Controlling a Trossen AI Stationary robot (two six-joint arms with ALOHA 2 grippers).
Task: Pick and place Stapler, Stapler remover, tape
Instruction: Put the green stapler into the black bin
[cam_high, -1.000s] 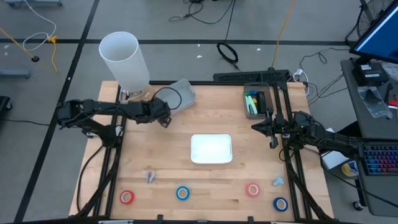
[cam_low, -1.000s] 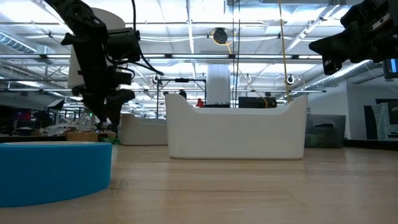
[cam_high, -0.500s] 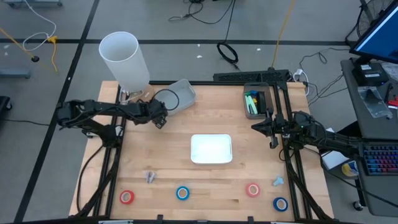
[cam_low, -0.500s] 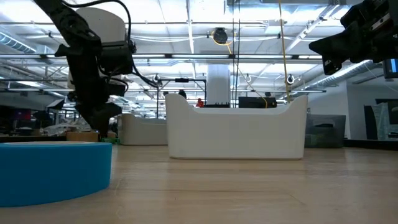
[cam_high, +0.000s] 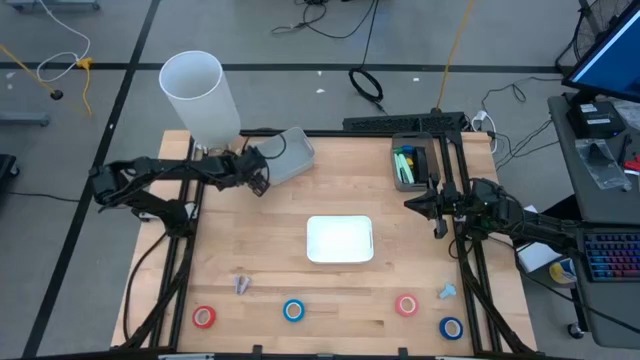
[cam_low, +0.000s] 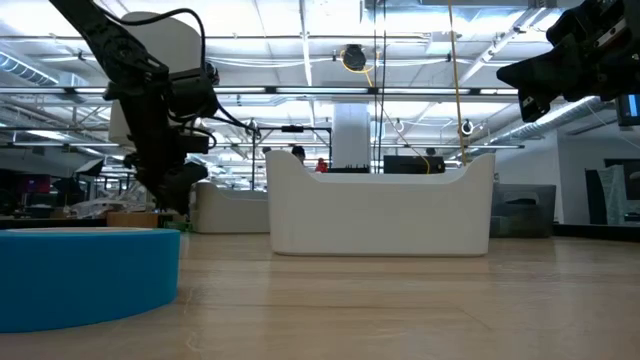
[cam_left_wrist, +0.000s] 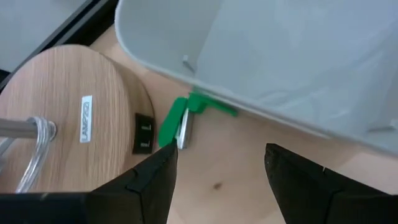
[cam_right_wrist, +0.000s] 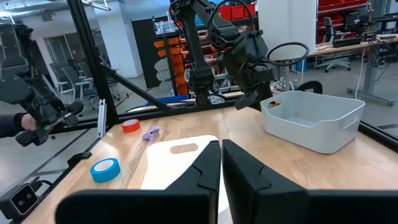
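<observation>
Moving back over the last second, my left gripper (cam_high: 261, 186) has drawn away from the table's middle toward the far left corner, and now hangs just beside the grey plastic bin (cam_high: 290, 152) and the round wooden lamp base (cam_left_wrist: 68, 118). Its fingers (cam_left_wrist: 311, 180) stand wide apart and hold nothing; between them I see a small green clip-like tool (cam_left_wrist: 180, 121) lying on the wood against the bin's wall.

My right gripper (cam_high: 437, 207) waits at the right edge of the light wooden table (cam_high: 250, 240), fingers pressed together and empty.

All four tape rolls lie along the near edge: a red tape ring (cam_high: 204, 317), a blue tape ring (cam_high: 293, 311), a second red tape ring (cam_high: 406, 305) and a second blue tape ring (cam_high: 451, 327). A white rectangular tray (cam_high: 340, 240) sits mid-table.
</observation>
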